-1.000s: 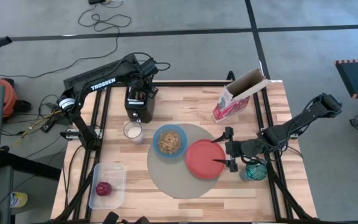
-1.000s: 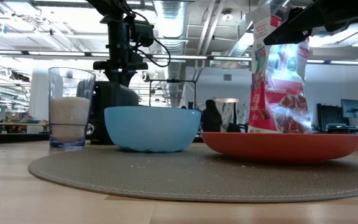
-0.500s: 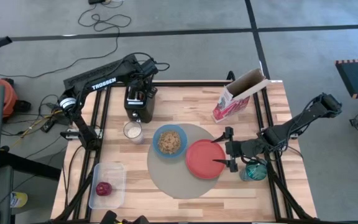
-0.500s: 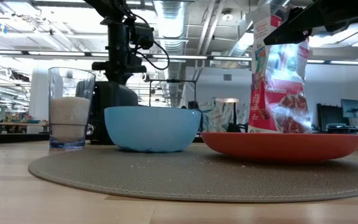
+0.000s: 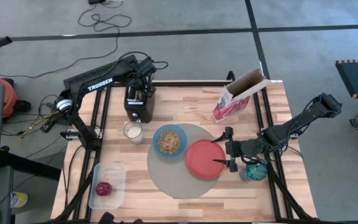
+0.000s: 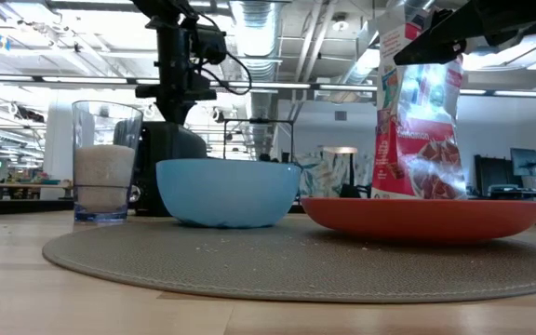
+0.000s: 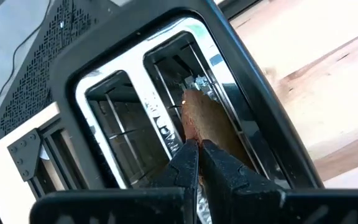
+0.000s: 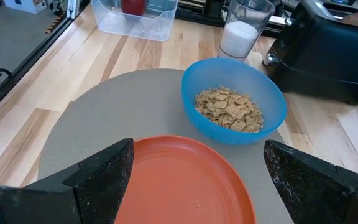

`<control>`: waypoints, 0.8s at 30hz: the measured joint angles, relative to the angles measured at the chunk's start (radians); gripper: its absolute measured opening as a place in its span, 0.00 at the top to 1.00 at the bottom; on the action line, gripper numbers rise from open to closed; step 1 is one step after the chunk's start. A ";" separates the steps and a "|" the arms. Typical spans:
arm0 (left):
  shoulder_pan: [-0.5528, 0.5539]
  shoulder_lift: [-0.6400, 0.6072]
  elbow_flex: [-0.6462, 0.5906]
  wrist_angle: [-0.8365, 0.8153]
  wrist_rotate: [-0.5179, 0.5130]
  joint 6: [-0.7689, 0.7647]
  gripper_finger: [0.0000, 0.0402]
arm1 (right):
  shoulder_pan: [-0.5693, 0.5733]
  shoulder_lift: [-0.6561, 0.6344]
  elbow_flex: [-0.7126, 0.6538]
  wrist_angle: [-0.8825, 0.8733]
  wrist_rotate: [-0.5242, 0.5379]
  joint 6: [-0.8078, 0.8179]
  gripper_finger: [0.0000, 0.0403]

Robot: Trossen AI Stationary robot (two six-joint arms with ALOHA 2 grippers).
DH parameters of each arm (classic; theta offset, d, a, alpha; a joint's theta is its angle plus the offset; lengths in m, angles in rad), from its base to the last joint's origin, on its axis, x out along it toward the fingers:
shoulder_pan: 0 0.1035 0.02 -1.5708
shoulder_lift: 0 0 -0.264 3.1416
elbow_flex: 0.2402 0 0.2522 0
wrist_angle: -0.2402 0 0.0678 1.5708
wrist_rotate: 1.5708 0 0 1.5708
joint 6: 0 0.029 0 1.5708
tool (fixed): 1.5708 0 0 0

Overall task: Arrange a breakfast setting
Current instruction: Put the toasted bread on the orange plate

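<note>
**A:** Left arm's shifted a bit since a second ago. Left gripper (image 5: 138, 92) sits directly over the toaster (image 5: 139, 103) at the table's back-left; in the low view the wrist looks slightly higher than it did. Everything else unchanged.

**B:** Holding anything?

**A:** Yes. Wrist view has the fingers (image 7: 188, 167) pinched narrow on the top edge of the toast slice (image 7: 209, 126), which stands upright in one toaster slot, mostly still inside.

**B:** Right side?

**A:** Right gripper (image 5: 229, 150) hasn't budged, parked at the right edge of the red-orange plate (image 5: 205, 159), jaws spread wide, holding nothing. Plate shows between its fingers in its own wrist view.

**B:** Layout?

**A:** Plate and light-blue bowl (image 5: 169, 141) are both on the round mat (image 5: 173, 177), bowl left of plate, nearly touching, cereal in it. Glass of white granules (image 5: 132, 130) is just off the mat's left edge, in front of the toaster. Teal glass (image 5: 253, 170) is off the mat to the right, under the right arm. Red apple (image 5: 103, 188) is in the clear tub (image 5: 107, 185), front-left. Cereal bag (image 5: 238, 96) is at the back right.
</note>
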 joint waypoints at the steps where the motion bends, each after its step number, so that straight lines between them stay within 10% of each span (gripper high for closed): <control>1: 0.000 -0.010 0.000 -0.001 0.000 0.000 0.99 | 0.000 0.000 0.000 0.000 0.000 0.000 0.04; 24: -0.253 -0.307 0.001 0.106 -0.132 0.057 1.00 | 0.000 0.000 0.000 0.026 0.000 0.013 0.04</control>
